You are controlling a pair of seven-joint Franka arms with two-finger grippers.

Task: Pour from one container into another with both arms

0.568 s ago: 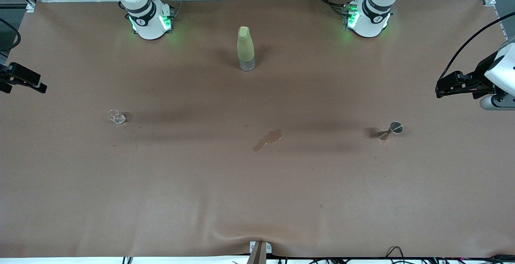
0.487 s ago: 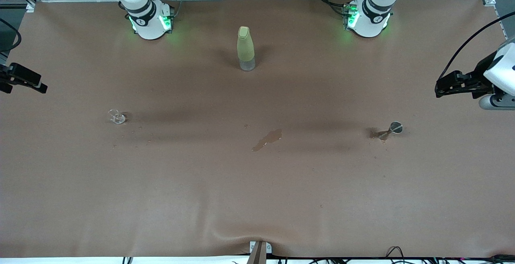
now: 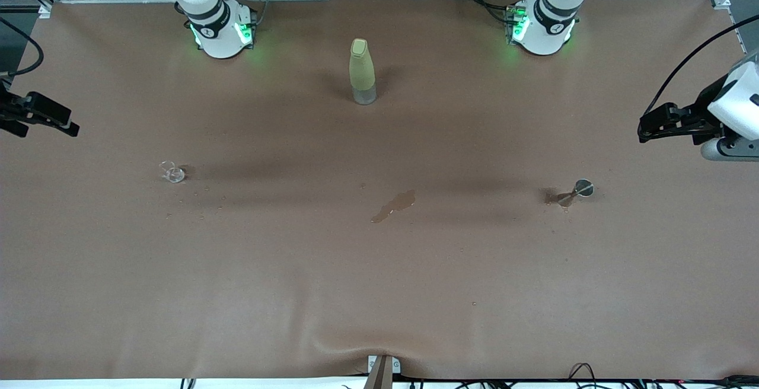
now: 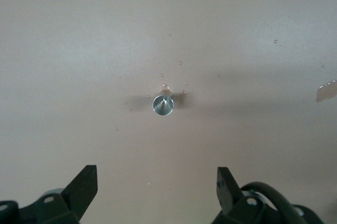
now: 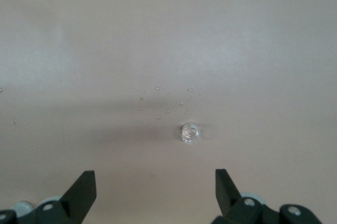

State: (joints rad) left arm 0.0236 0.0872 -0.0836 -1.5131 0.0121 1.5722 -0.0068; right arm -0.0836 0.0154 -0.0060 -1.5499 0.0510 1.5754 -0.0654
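Brown desk (image 3: 379,294), front view: the stemmed cup (image 3: 576,191) stood toward the left arm's end, the clear tumbler (image 3: 172,172) toward the right arm's end, well apart; a yellow-green bottle (image 3: 362,72) stood farther from the camera, between the bases, and a wet patch (image 3: 394,206) lay mid-desk. Left end effector (image 3: 652,125) and right end effector (image 3: 53,121) hung near the desk's ends, empty. Left wrist view: jaws spread wide; cup (image 4: 163,103) seen rim-on, greyish, droplets around. Right wrist view: jaws likewise wide; tumbler (image 5: 189,133) see-through, round. Both vessels judged light, slippery and easily tipped; the cup is best gripped across its bowl, the tumbler across its wall.
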